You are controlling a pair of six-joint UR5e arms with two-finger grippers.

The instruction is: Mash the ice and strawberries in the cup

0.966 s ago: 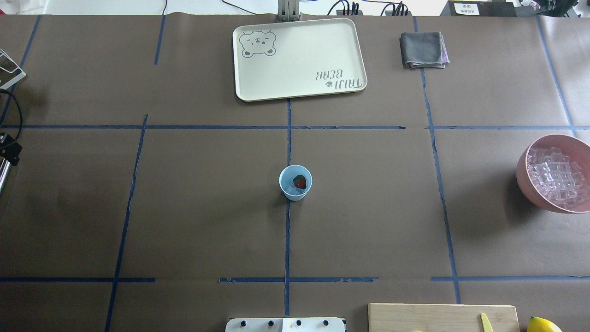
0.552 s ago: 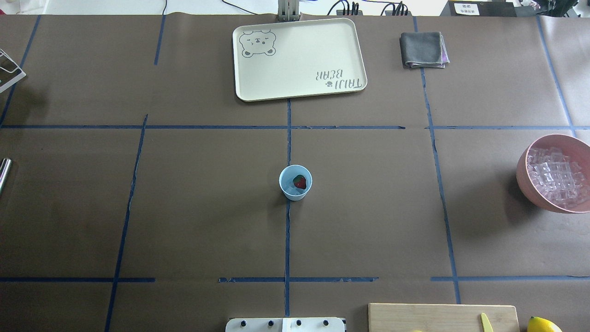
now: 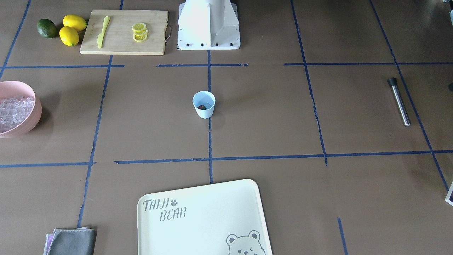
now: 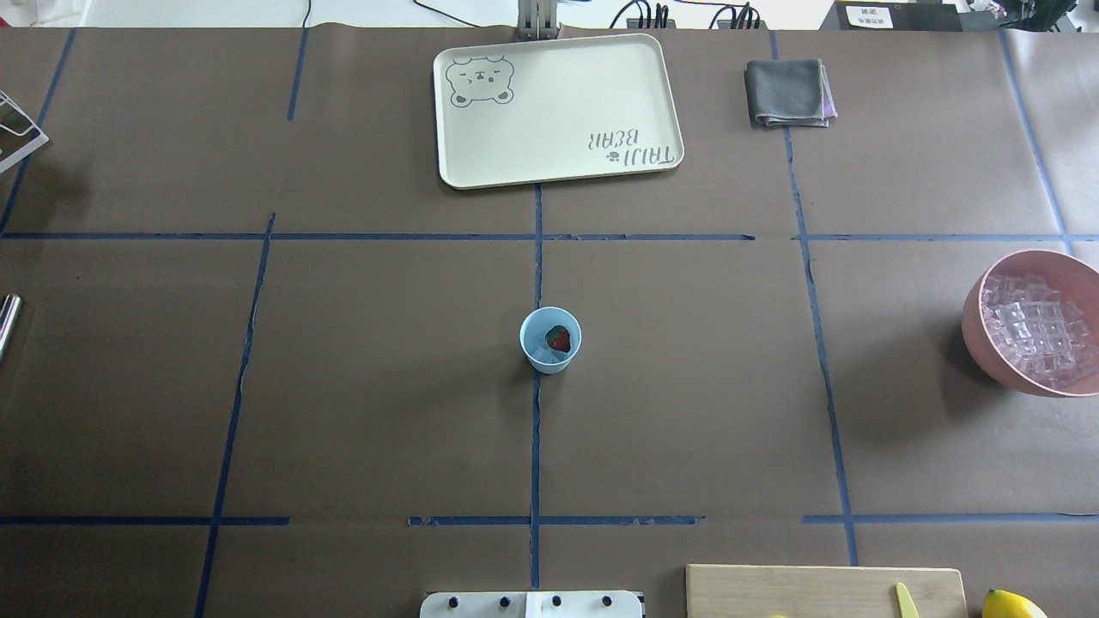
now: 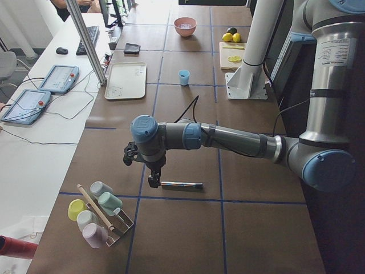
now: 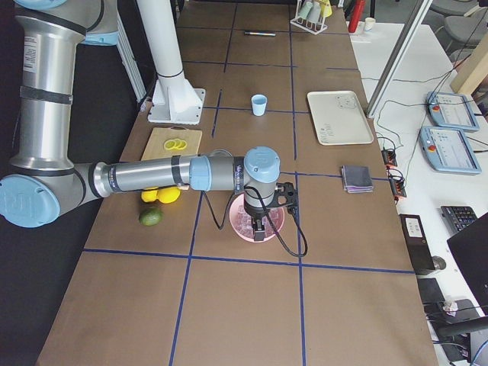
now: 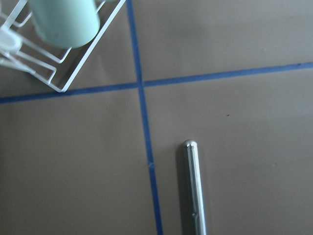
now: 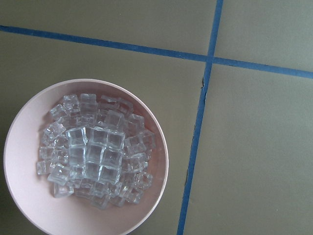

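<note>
The pale blue cup (image 4: 550,340) stands upright at the table's middle, also in the front view (image 3: 204,104). A red strawberry (image 4: 560,339) lies inside it, with pale ice beside it. More ice cubes (image 8: 98,156) fill the pink bowl (image 4: 979,335) at the right edge. A steel muddler (image 3: 399,102) lies flat on the far left of the table. My left gripper (image 5: 153,182) hangs high above the muddler's end (image 5: 181,185); I cannot tell if it is open or shut. My right gripper (image 6: 259,232) hangs over the pink bowl (image 6: 276,226); I cannot tell its state either.
A cream tray (image 4: 558,107) and a folded grey cloth (image 4: 788,93) lie at the far side. A cutting board (image 3: 124,32) with lemon slices and a yellow knife, two lemons (image 3: 72,30) and a green fruit (image 3: 47,28) sit near the base. A rack of cups (image 5: 97,214) stands beyond the muddler.
The left arm's dark parts at the overhead view's left edge have moved out of view. The muddler's end now shows bare there. The cup and bowl have not moved.
</note>
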